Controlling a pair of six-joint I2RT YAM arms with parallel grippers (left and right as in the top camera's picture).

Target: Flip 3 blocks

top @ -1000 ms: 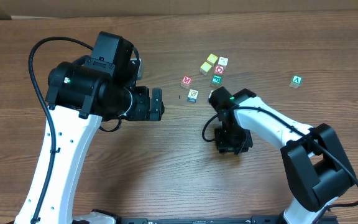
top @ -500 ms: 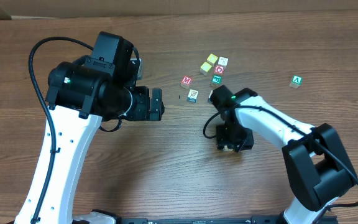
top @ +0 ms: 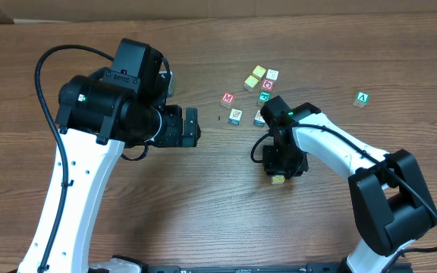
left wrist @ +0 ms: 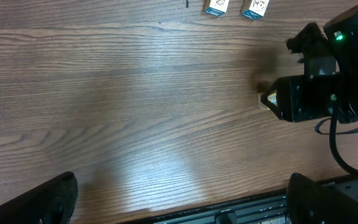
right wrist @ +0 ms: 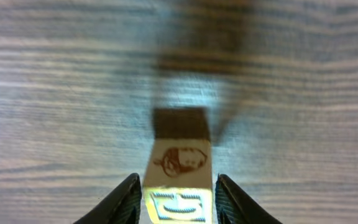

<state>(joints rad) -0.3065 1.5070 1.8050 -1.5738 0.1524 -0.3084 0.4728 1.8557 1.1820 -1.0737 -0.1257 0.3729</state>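
Observation:
My right gripper (top: 281, 168) (right wrist: 178, 182) is shut on a block (right wrist: 179, 158) with an acorn print on its tan face and a blue letter on a yellowish face. The block casts a shadow on the wood below it. From overhead the held block (top: 278, 179) shows just under the fingers, and the left wrist view shows it (left wrist: 268, 99) at the gripper's tip. Further blocks lie behind: a red-print one (top: 227, 98), one with a slash (top: 235, 116), one half hidden by the right arm (top: 259, 119). My left gripper (top: 192, 127) (left wrist: 185, 208) hovers open and empty, left of them.
Two yellow-topped cubes (top: 255, 76) sit in a cluster with a green-print cube (top: 264, 96), a red-print cube (top: 268, 84) and a white cube (top: 272, 74). A lone green "A" cube (top: 363, 98) lies far right. Two cubes (left wrist: 235, 6) edge the left wrist view's top.
The right arm's wrist has shifted slightly up the overhead view, uncovering a block beside the slash block. The yellowish block now shows below the right fingers. The left arm has not moved.

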